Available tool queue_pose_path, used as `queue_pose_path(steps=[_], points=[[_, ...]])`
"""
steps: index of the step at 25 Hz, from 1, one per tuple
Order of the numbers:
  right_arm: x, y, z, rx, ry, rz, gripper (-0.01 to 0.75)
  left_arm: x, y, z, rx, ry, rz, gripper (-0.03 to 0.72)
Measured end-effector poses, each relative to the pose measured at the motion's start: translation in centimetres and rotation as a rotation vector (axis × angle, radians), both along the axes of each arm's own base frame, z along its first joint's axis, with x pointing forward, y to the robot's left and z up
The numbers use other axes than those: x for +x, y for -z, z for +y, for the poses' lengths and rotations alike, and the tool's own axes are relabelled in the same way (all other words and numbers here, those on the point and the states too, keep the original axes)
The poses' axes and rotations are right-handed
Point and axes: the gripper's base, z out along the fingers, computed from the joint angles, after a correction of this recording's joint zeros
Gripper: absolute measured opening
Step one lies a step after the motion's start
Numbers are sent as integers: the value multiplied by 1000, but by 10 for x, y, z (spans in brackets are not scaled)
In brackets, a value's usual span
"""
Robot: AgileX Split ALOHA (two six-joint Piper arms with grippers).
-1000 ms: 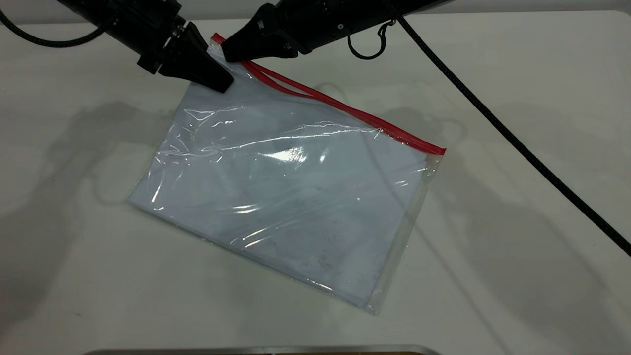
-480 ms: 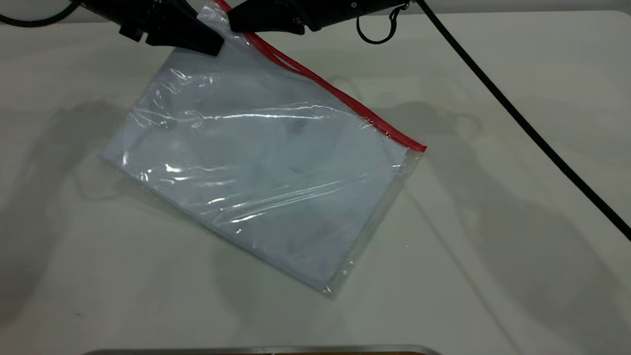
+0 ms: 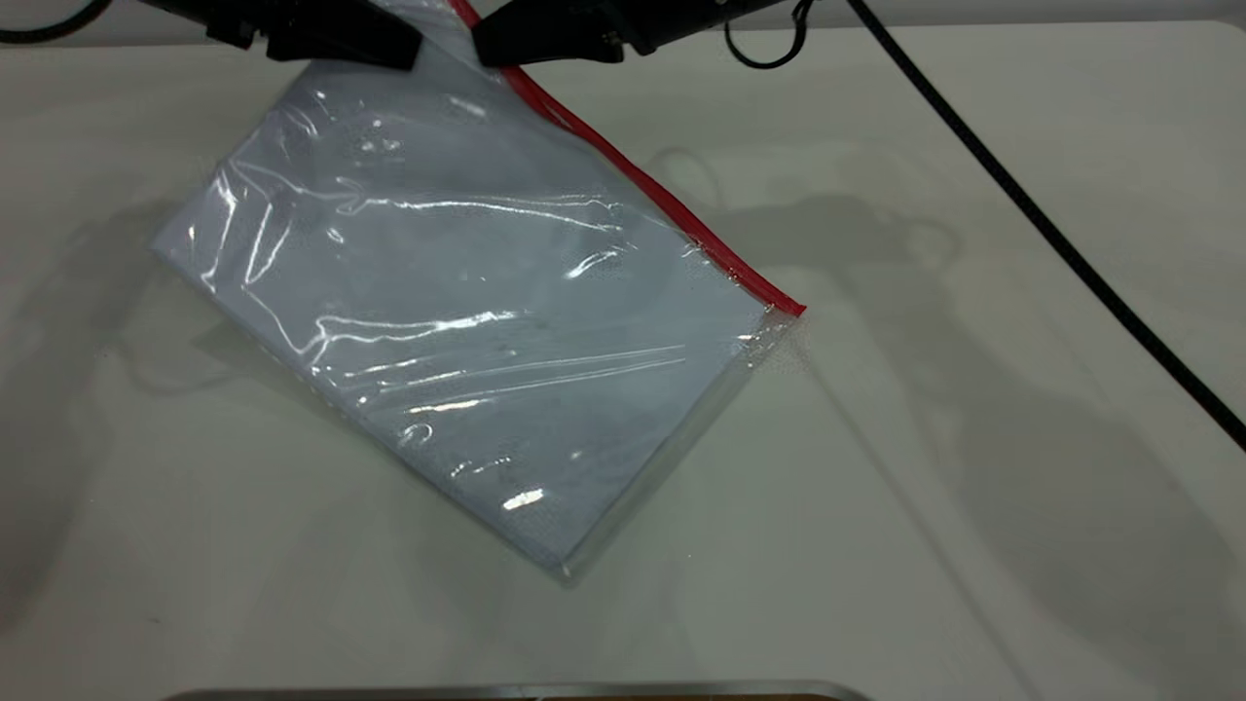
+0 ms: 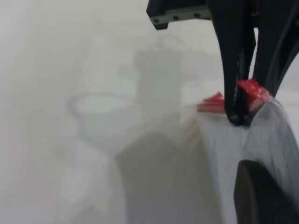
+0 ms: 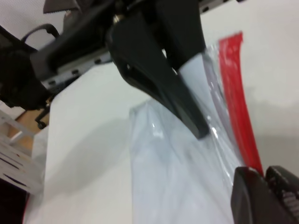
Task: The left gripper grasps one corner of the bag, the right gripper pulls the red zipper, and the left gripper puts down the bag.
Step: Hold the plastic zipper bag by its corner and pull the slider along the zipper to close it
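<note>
The bag (image 3: 467, 292), a clear pouch with a white sheet inside, hangs tilted from its top corner, its lower part on the table. The red zipper (image 3: 662, 204) runs along its upper right edge. My left gripper (image 3: 404, 56) is shut on the bag's top corner beside the zipper's end. My right gripper (image 3: 484, 54) is shut on the red zipper close to that same corner. In the left wrist view the right gripper (image 4: 239, 117) pinches the red strip (image 4: 252, 91). In the right wrist view the left gripper (image 5: 198, 128) clamps the bag (image 5: 177, 177) next to the red zipper (image 5: 238, 107).
A thick black cable (image 3: 1051, 243) crosses the table's right side, and a thin looped cable (image 3: 769, 54) hangs by the right arm. A metal edge (image 3: 506, 691) lies at the table's front. An office chair (image 5: 28, 70) stands beyond the table.
Both grippers have risen toward the top of the exterior view with the bag's corner. The bag has swung steeper, and its lower end has slid left.
</note>
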Motion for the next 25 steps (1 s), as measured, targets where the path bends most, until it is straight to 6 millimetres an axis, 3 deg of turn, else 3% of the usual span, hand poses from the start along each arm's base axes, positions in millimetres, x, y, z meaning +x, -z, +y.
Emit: queue_pose_path(steps=[4,10,16,25], points=[[4,3,-13,-39,5,4,33,3,-3,1,-31,-25,-18,53],[12,21,-45,-192,7,-22,36,10,-10,20,-85,-118,-57,52],[4,32,-55,-360,-86,22,37,11,-11,20,-86,-119,-63,52],[-3,47,-88,-610,-166,118,43,11,-15,20,-94,-124,-71,52]])
